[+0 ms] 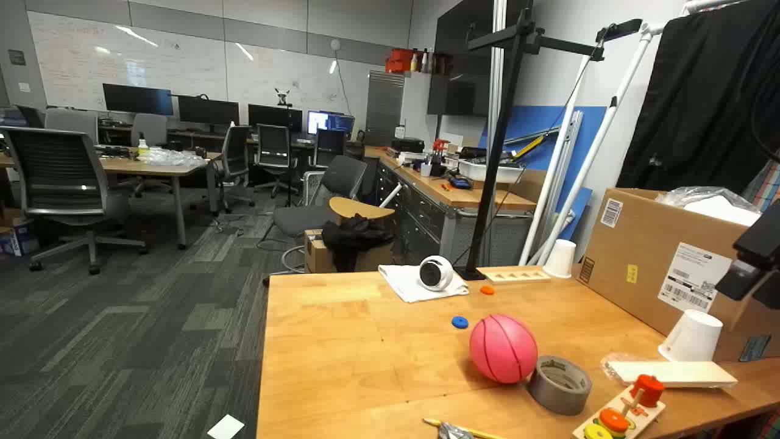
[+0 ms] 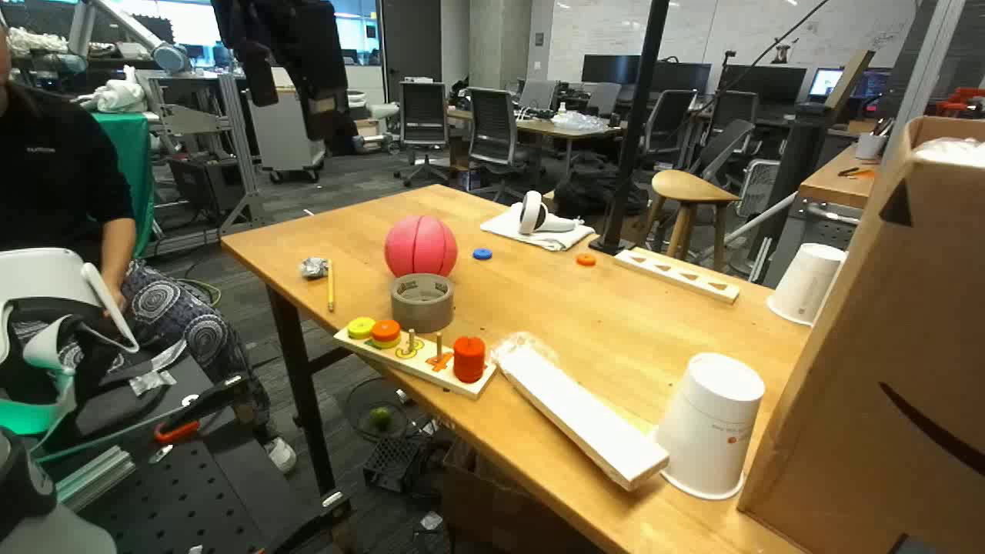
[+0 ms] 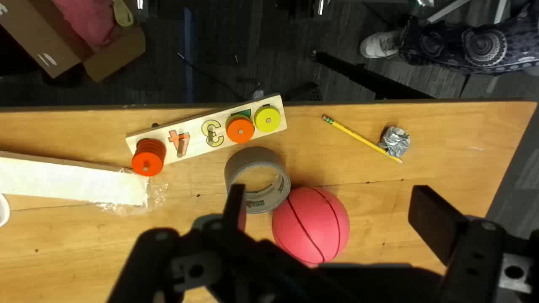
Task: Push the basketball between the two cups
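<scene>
Two cups (image 1: 693,336) stand right of the basketball (image 1: 503,349) in an exterior view; pushed hard, it could topple one or snag the tape roll (image 1: 556,394) alongside. In an exterior view the carton (image 2: 885,338) partly hides the far cup (image 2: 804,283). Wrist view: pincer (image 3: 334,214) spread, empty; cups almost wholly cut off.

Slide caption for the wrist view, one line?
Wrist view: open claw framing a pink basketball beside a grey tape roll, with a numbered peg board nearby.

Between the jaws the tabletop (image 3: 374,227) is bright; beyond them the floor (image 3: 286,54) is dim. The gripper (image 3: 330,210) looks out of focus. Far from the jaws, glare streaks the whiteboard (image 1: 183,73).
</scene>
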`<state>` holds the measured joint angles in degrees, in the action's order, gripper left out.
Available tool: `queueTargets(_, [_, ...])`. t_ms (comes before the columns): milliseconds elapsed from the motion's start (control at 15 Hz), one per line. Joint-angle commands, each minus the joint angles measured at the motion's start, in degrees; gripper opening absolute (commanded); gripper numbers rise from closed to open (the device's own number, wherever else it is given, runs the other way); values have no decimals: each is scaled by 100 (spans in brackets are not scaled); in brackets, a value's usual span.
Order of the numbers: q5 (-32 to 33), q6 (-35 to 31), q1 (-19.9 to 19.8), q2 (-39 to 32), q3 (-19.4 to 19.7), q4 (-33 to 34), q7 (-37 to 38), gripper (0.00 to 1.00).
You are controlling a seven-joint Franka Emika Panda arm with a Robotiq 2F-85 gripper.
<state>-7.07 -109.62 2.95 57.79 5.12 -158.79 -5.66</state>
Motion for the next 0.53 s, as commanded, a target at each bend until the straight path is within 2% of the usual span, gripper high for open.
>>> queueTargets(0, [-36, 19, -48, -9, -36, 15, -35, 100])
queueTargets(267, [-36, 19, -48, -7, -36, 16, -35, 100])
queueTargets(467, [-248, -247, 245, -156, -243, 24, -24, 100])
